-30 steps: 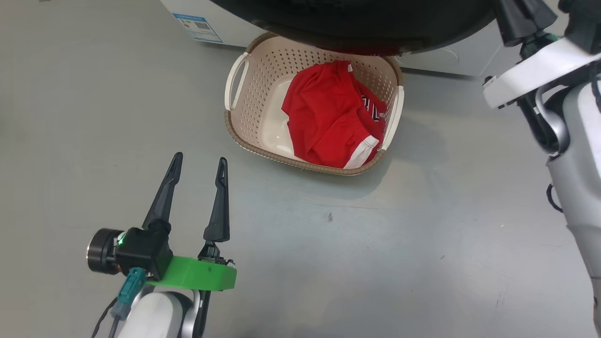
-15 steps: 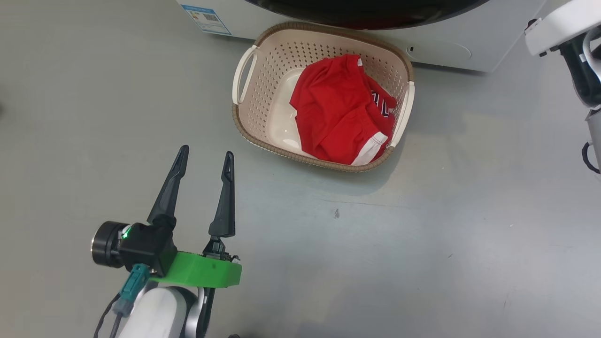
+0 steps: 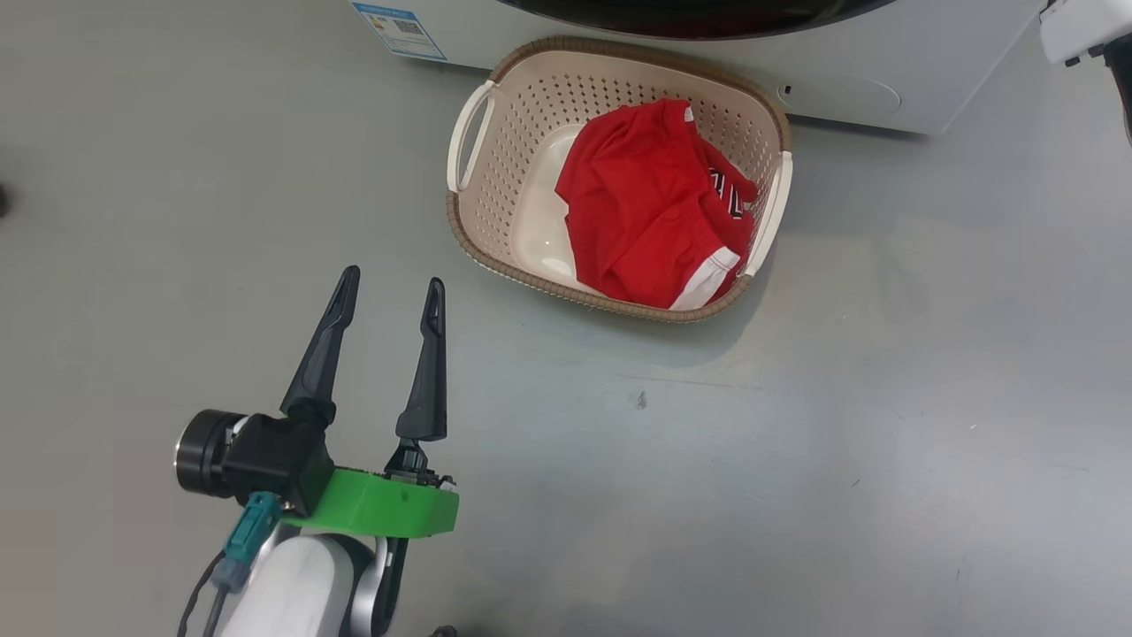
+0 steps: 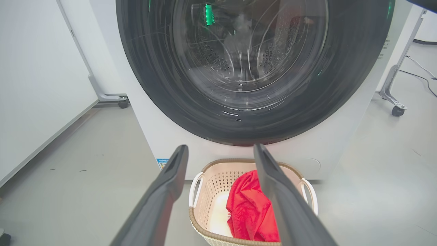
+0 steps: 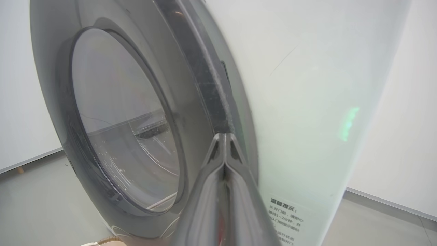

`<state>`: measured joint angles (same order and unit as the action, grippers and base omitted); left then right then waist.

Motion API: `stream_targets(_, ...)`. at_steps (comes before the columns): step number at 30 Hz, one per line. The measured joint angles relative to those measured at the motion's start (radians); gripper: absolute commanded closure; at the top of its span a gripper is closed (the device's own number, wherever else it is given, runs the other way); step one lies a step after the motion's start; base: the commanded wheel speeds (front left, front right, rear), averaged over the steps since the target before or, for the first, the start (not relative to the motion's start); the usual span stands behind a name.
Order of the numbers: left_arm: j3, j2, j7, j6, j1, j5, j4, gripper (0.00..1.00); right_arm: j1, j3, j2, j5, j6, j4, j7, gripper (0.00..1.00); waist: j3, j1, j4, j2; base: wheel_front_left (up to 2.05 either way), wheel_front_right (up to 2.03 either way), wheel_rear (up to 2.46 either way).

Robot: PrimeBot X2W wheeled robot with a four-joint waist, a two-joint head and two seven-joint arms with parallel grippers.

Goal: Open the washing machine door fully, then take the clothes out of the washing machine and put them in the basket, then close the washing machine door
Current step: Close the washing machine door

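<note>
Now we face the washing machine [image 4: 341, 147], its door [image 4: 252, 61] lying close against the front; we cannot tell whether it is latched. Just before it stands the basket [image 3: 531, 115], with the red clothes [image 3: 641, 221] heaped toward its right side. Our left gripper [image 3: 393, 277] is held well above the floor [image 3: 796, 442], fingers spread and empty, pointing toward the basket. Our right gripper [image 5: 225, 135], fingers pressed together, is raised with its tips at the door's dark edge.

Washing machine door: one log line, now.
black-rimmed round glass door: looks shut | red fabric clothes: in cream perforated plastic basket | left gripper: open | right gripper: shut, at door rim
</note>
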<state>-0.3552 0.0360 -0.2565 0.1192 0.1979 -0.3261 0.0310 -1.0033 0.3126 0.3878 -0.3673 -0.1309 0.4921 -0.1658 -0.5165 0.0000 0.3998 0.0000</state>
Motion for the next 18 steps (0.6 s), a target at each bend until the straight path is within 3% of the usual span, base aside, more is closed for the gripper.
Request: stream_targets(18,0.01,-0.002,0.0,0.0,0.011,-0.009,-0.018,0.0,0.002,0.066,-0.02,-0.05,0.0,0.078,-0.057,1.0,0.043,0.0,-0.012,0.0,0.0,0.0,0.0)
